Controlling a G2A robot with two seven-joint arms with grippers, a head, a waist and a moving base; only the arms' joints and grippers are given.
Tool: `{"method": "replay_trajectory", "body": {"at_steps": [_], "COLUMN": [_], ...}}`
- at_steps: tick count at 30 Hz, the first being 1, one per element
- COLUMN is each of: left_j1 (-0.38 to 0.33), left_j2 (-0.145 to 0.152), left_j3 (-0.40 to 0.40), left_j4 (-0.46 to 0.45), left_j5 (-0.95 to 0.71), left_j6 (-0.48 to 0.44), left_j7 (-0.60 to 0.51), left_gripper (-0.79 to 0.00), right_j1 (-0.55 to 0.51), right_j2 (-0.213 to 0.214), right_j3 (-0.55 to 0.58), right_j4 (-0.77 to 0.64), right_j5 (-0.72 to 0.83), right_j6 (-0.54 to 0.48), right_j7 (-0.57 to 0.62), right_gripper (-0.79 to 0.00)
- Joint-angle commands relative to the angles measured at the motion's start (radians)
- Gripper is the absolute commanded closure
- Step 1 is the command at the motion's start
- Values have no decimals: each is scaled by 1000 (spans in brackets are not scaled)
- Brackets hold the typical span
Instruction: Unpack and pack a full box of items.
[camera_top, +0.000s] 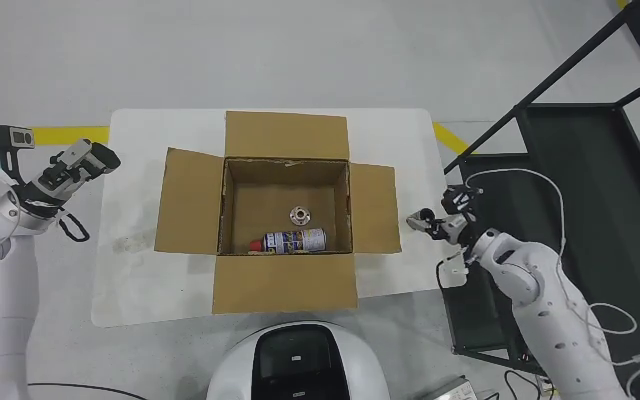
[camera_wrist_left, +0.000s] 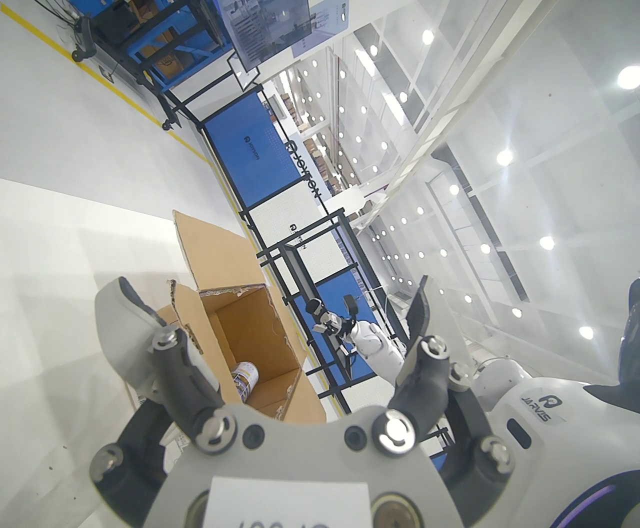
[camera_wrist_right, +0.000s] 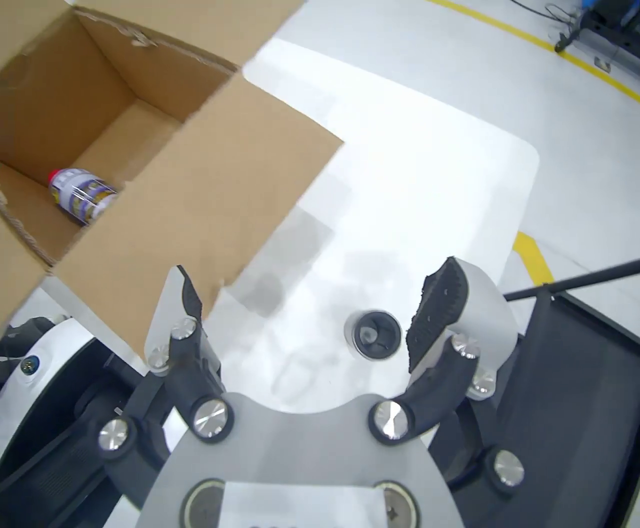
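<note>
Overhead view downward; both wrist views obliquely toward shared box (camera_top: 286, 135).

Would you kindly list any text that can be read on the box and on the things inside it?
On the can: a printed label, too small and blurred to read.
On the round metal part: no text seen.
On the box: no text on the flaps or inner walls.
</note>
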Motion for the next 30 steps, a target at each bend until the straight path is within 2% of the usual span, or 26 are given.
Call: {"method": "replay_trajectory", "body": {"at_steps": [1, 16, 29, 30], "left_j1": [0, 0, 0, 0], "left_j2": [0, 0, 0, 0], "left_j3": [0, 0, 0, 0], "left_j4": [0, 0, 0, 0], "left_j5": [0, 0, 0, 0], "left_j6": [0, 0, 0, 0], "left_j7": [0, 0, 0, 0], "left_gripper": [-785, -785, -785, -785], "right_j1": [-2, 144, 257, 265], "right_j2": [-1, -26, -45, -47], "right_j3": [-2, -152, -221, -226], "right_j4": [28, 246, 402, 410], "right_j5": [-3, 12, 15, 16], "right_j6": [20, 121, 165, 169], "right_j7": [14, 110, 98, 96], "right_gripper": [-785, -785, -785, -671]}}
